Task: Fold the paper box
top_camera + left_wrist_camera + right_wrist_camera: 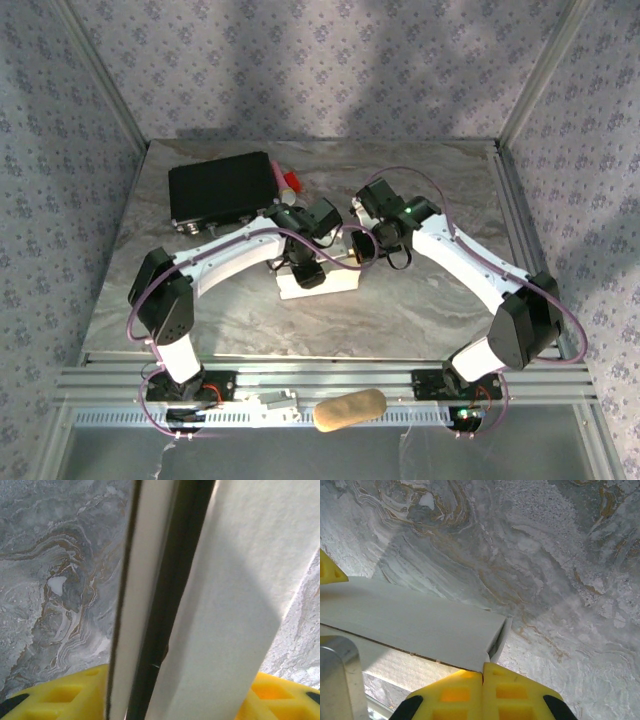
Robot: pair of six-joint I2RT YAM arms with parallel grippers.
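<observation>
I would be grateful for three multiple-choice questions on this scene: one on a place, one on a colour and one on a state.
1. Where on the table does the black case lie?
A. far left
B. near right
C. near middle

2. What colour are the fingers of the right gripper?
A. blue
B. yellow
C. red

3. How does the right gripper stand?
A. wide open over bare table
B. shut on the black case
C. shut on a corner of the paper box

Answers:
1 A, since the top view shows the case by the far left corner.
2 B, since the right wrist view shows yellow fingers.
3 C, since the two fingers meet with the white cardboard corner pinched between them.
</observation>
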